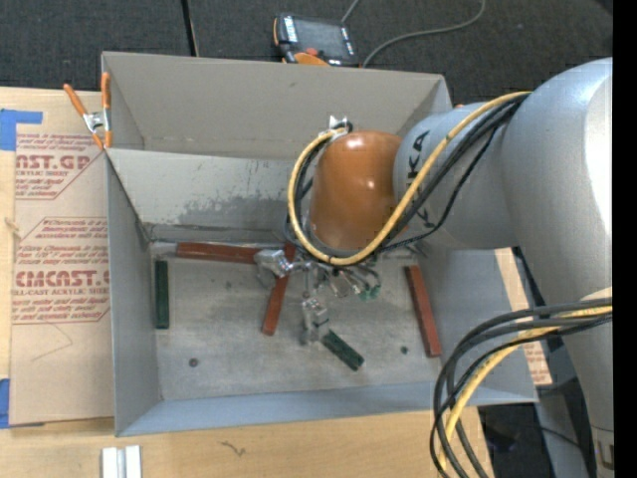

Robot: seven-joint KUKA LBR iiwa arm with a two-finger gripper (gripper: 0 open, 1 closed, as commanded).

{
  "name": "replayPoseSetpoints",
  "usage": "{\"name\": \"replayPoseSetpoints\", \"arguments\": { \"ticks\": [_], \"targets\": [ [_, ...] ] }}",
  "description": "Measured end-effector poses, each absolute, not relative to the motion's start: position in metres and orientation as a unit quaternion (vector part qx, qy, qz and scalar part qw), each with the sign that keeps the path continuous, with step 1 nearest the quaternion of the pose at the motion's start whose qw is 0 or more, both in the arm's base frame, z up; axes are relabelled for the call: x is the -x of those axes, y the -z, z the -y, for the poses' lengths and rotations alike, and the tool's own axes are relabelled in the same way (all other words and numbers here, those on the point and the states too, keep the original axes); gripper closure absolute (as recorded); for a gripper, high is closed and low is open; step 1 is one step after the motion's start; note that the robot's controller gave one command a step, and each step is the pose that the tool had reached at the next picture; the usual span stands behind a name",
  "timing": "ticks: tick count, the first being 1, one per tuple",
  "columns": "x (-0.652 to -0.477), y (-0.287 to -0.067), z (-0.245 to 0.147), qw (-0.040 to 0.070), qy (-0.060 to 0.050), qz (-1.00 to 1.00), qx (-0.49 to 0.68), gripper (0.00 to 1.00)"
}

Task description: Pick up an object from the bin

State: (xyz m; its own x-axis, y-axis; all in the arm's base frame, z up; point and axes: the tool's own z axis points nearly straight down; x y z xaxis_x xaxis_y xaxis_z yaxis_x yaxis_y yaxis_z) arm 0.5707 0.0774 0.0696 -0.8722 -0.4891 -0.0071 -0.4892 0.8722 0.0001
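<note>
Bin interior, pick not yet made. The short dark green bar (343, 351) lies flat on the bin (249, 98) floor, just off centre toward 5 o'clock. Its upper end is just beside the gripper (316, 317), which stands low over the middle of the floor. The tilted red-brown bar (275, 305) lies near the gripper at its 9 o'clock. These two are the nearest candidates, and which one is meant cannot be told, since nothing is seen clamped in the gripper.

The remaining pieces lie toward the walls, well apart from the gripper and probably harder to reach:
- the long red-brown bar (221, 253) at 11 o'clock, along the foot of the far wall
- the right red-brown bar (423, 312) at 3 o'clock
- the left dark green bar (160, 294) at 9 o'clock

The arm (537, 167) enters from 3 o'clock. Its orange cover (348, 192) and looped cables (296, 182) hang above the wrist and hide the floor behind them. Whether the gripper is apart or together cannot be told, as its tip merges with wiring. A small silvery piece (269, 259) by the long bar's end is too indistinct to name.
</note>
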Motion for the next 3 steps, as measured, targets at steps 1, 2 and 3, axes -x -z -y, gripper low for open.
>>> {"name": "replayPoseSetpoints", "arguments": {
  "ticks": [1, 2, 3],
  "targets": [
    [-0.578, -0.071, -0.032, 0.003, 0.000, -0.966, 0.259, 0.00],
    [-0.553, -0.086, -0.109, 0.001, -0.003, -0.969, 0.249, 0.00],
    [-0.591, -0.069, -0.173, 0.003, -0.002, -0.963, 0.270, 0.00]
  ]
}}
